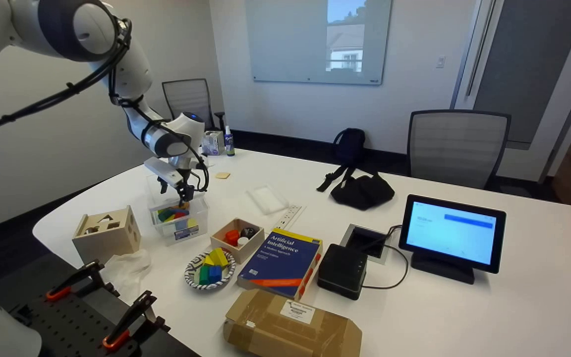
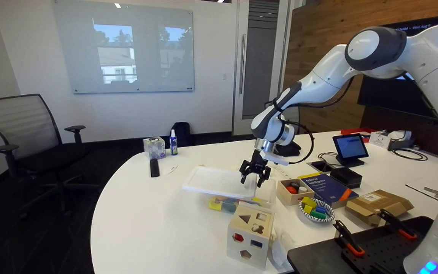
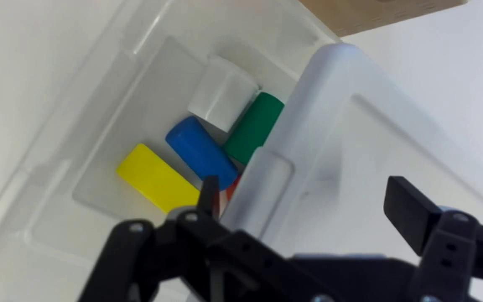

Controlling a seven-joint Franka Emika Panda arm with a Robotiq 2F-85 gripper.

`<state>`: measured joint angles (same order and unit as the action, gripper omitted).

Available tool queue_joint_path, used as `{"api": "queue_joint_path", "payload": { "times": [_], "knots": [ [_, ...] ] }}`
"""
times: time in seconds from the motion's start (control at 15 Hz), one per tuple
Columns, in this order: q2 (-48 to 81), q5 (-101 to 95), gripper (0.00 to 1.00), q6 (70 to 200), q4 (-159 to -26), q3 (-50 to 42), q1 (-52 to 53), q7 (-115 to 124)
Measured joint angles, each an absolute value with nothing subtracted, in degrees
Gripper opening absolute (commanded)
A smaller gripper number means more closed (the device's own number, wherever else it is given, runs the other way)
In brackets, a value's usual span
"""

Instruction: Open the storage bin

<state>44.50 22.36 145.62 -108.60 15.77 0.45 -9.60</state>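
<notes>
By rounded edge of table (image 2: 135, 228), bin (image 1: 185, 231) partly uncovered, lid (image 2: 215, 182) askew over it, jutting edgeward. Gripper (image 3: 303, 186) spread over lid's inner end, rim running between tips; contact unclear. Lid's long axis seems to point from gripper edgeward: push that way likely called for.

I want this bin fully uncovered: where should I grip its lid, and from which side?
The tabbed edge of the lid, coming from the uncovered part of the storage bin, with the tool closing above and below, looks best: that edge crosses the opening, so there seems to be room beneath.
</notes>
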Motion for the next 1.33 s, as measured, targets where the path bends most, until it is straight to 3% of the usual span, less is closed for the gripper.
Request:
{"api": "queue_joint_path", "payload": {
  "times": [1.33],
  "knots": [
    [45.27, 20.62, 1.0, 146.5, -107.71, 19.2, -0.16, -11.97]
  ]
}}
